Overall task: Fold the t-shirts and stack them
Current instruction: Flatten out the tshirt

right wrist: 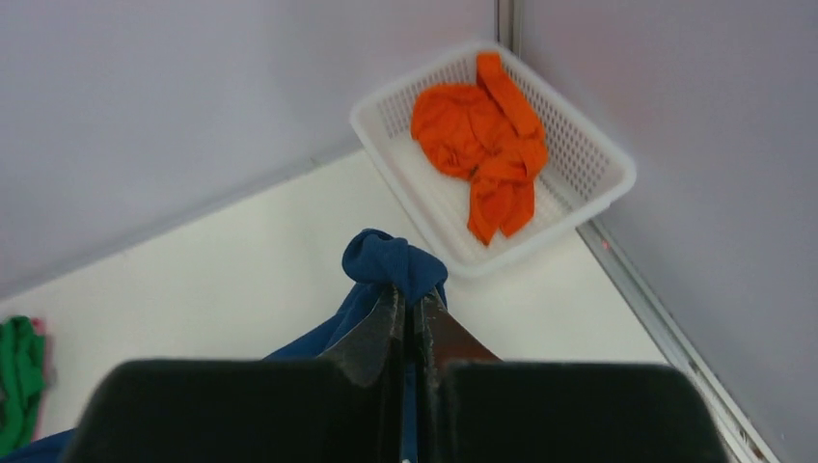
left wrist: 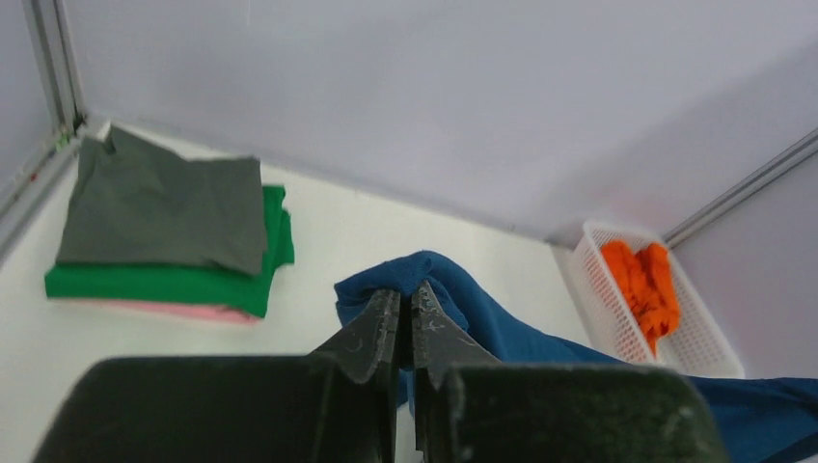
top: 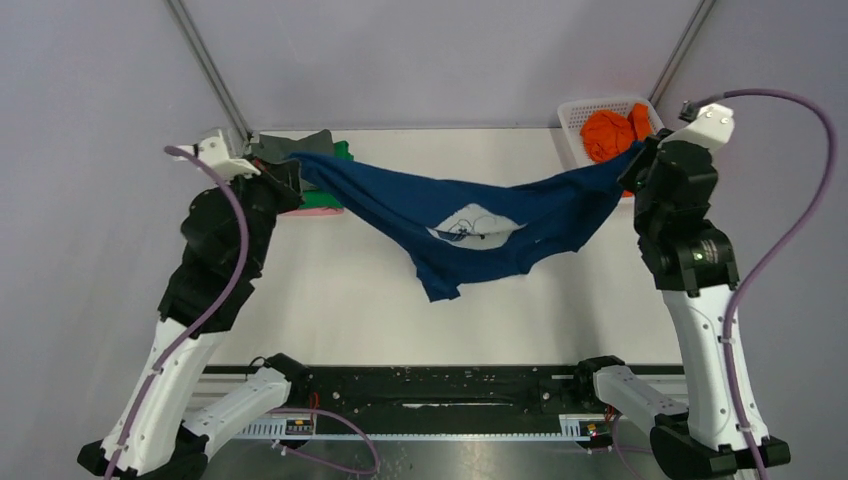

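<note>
Left gripper [left wrist: 405, 295] and right gripper [right wrist: 407, 301] both pinch the blue tee [top: 395, 205], slung crosswise between them beside the folded stack [left wrist: 169, 231].

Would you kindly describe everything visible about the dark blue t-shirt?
The dark blue t-shirt is soft cloth with a white printed patch near its middle. It hangs stretched over the table, sagging in the middle, its lower part bunched and drooping. The left gripper and right gripper each pinch a bunched end, jaws shut.
</note>
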Controlling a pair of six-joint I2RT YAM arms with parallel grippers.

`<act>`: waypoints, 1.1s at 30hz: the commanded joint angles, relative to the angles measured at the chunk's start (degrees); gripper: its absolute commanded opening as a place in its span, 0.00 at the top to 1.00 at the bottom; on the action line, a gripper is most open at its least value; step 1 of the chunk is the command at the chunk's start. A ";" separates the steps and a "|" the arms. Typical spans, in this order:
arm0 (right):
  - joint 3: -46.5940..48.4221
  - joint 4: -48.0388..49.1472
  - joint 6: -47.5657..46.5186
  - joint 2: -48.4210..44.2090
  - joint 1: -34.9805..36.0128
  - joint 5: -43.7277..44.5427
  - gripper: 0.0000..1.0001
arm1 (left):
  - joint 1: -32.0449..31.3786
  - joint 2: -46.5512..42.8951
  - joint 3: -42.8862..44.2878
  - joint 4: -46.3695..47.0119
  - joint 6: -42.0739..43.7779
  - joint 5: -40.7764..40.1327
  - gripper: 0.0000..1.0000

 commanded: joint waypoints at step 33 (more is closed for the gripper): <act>34.38 -0.62 -12.35 51.39 -1.32 -11.46 0.84 | 21.13 27.93 -13.61 3.08 -8.82 16.22 1.00</act>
